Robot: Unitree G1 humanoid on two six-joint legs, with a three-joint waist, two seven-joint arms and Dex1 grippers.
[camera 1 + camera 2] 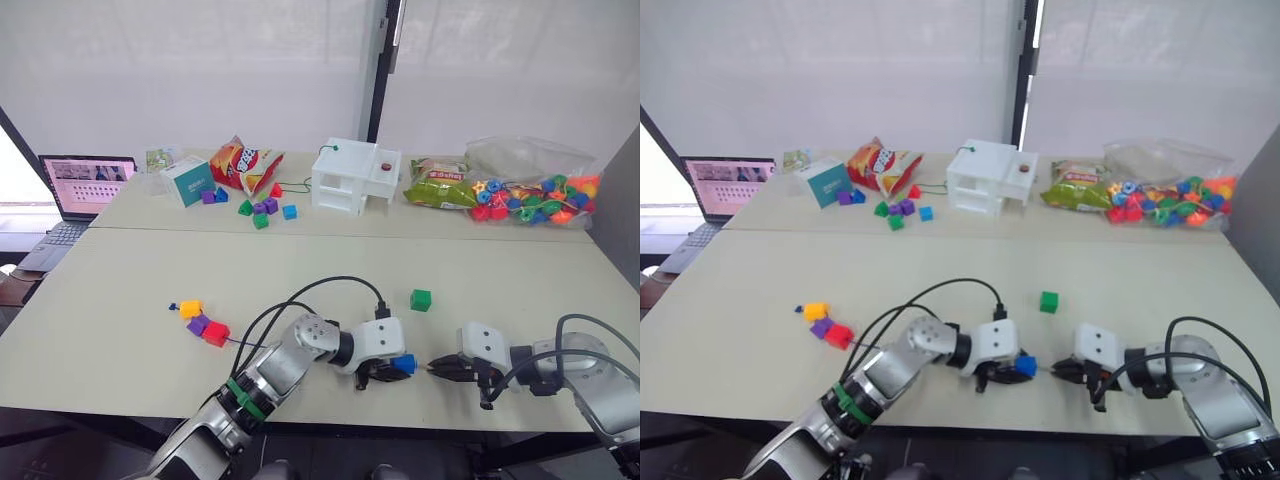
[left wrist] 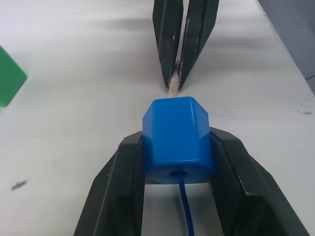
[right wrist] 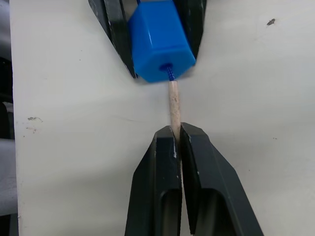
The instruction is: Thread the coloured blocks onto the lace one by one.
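Observation:
Near the table's front edge my left gripper (image 1: 398, 368) is shut on the blue block (image 2: 178, 140). The dark-blue lace (image 2: 185, 206) runs through the block's hole, and its pale stiff tip (image 3: 173, 109) sticks out the far side. My right gripper (image 3: 176, 133) is shut on that tip, a short gap from the block. The yellow-orange (image 1: 190, 309), purple (image 1: 198, 325) and red (image 1: 216, 334) blocks lie in a row on the lace at the left. A green block (image 1: 420, 299) sits loose on the table behind the grippers.
At the back stand a white box (image 1: 354, 177), snack bags (image 1: 244, 164), a teal carton (image 1: 186, 181), small loose pieces (image 1: 262, 209) and a clear bag of bright beads (image 1: 535, 195). A laptop (image 1: 82, 189) sits far left. Black cables (image 1: 320, 292) loop over my left arm.

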